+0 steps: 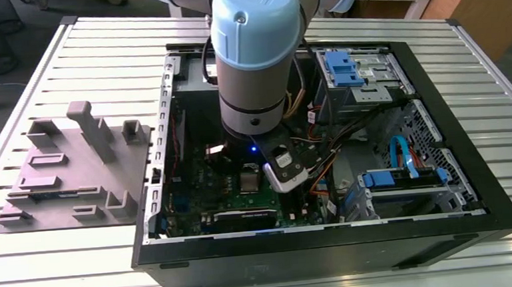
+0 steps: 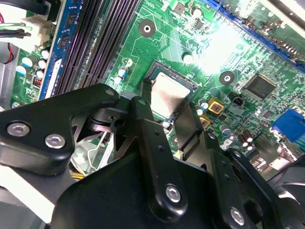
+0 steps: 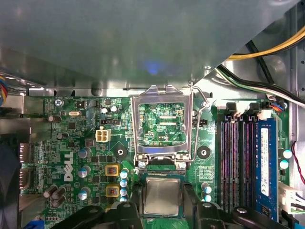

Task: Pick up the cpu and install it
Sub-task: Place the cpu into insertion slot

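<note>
End effector (image 3: pixel 162 207): you have it closed narrowly on two sides of the cpu (image 3: pixel 162 193) | cpu: at the motherboard (image 3: pixel 71 143) socket, just beside the raised metal frame (image 3: pixel 163 119) | setting: open computer case (image 1: pixel 333 245) on your tabletop (image 1: pixel 68 268)

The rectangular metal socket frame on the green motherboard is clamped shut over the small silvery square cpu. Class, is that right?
Not quite. The rectangular metal socket frame on the green motherboard is swung open, not clamped shut. In the first wrist view the board shows through the frame's hollow centre, and the small silvery square cpu lies uncovered beside it.
</note>
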Controlling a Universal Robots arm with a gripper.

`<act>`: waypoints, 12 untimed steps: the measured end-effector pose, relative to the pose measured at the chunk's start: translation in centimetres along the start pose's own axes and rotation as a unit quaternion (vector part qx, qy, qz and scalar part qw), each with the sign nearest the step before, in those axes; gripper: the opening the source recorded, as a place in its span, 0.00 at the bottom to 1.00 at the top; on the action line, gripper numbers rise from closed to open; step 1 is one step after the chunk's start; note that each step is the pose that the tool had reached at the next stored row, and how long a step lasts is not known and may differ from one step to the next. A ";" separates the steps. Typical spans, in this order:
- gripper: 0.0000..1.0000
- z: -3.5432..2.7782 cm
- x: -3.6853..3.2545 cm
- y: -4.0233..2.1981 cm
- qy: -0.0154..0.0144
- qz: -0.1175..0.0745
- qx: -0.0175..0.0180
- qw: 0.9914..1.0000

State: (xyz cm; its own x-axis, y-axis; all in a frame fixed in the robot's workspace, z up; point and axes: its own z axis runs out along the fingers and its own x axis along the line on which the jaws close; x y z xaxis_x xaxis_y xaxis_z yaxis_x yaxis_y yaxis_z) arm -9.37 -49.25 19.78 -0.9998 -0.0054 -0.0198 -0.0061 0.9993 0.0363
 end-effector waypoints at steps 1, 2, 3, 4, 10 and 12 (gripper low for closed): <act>0.47 0.12 0.00 -0.01 0.000 0.000 0.000 1.000; 0.47 0.30 0.00 -0.01 0.000 0.000 0.000 1.000; 0.47 0.45 0.01 -0.02 0.000 0.000 0.000 1.000; 0.47 0.46 0.01 -0.02 0.000 0.000 0.000 1.000; 0.47 0.59 0.01 -0.01 0.000 0.000 0.000 1.000; 0.47 0.71 0.02 -0.02 0.000 0.000 0.001 1.000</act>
State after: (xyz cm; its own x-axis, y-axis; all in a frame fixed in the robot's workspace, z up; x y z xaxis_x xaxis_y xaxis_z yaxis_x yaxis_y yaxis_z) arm -9.37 -49.25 19.07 -0.9998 -0.0055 -0.0194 -0.0062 0.9994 0.0349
